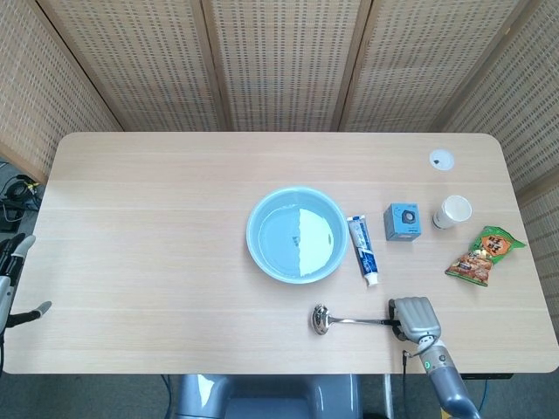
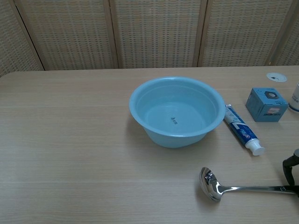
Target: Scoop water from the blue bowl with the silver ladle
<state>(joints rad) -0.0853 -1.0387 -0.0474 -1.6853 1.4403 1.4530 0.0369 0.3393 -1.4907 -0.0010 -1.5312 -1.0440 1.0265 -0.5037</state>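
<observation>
Ladle [image 1: 336, 321] grasped, nothing scooped.
Right robot hand [image 1: 413, 318] grips its handle at the desk's [image 1: 148, 218] near edge; left robot hand [image 1: 13, 279] hangs open; bowl [image 1: 296, 234] untouched.

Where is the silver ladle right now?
In the head view the silver ladle lies on the table's near edge, just in front of the blue bowl and toothpaste tube, its handle end at the right hand.

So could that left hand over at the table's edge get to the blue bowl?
Probably yes: the left hand is open and off the table's edge, and only bare tabletop lies between it and the blue bowl.
</observation>
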